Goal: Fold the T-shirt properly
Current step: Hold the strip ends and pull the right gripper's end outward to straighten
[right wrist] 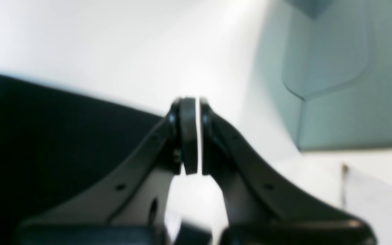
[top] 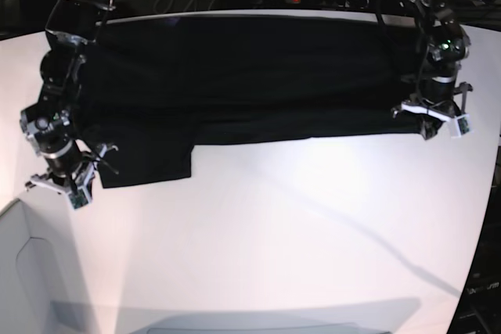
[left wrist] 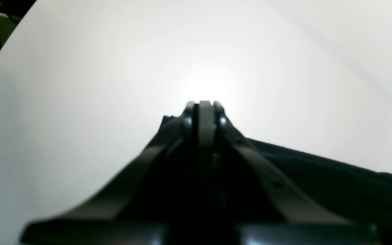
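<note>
The black T-shirt (top: pixel 235 76) lies spread across the far half of the white worktop (top: pixel 297 232), stretched from near the far left corner almost to the right edge. Its near hem runs roughly straight across the middle of the worktop, except near the left edge, where a flap of cloth, seemingly a sleeve, hangs further toward the near side. No printed graphic shows on the cloth that faces up.

The left gripper (top: pixel 430 124) sits near the right edge of the worktop, at the near right corner of the T-shirt. In the left wrist view the left gripper (left wrist: pixel 205 103) has its jaws pressed together, and dark cloth (left wrist: pixel 335 177) lies beside and behind them, running off toward the right of that view. Whether any fabric is pinched between the jaws cannot be told, since the tips appear dark against bright glare on the worktop (left wrist: pixel 80 85).

The right gripper (top: pixel 78 185) is by the left edge of the worktop, just beside the near corner of the sleeve flap. In the right wrist view the right gripper (right wrist: pixel 198 136) shows its jaws nearly together, with a thin bright slit between the pads and no cloth in it. The T-shirt (right wrist: pixel 46 136) fills the left part of that view, apart from the pads.
</note>
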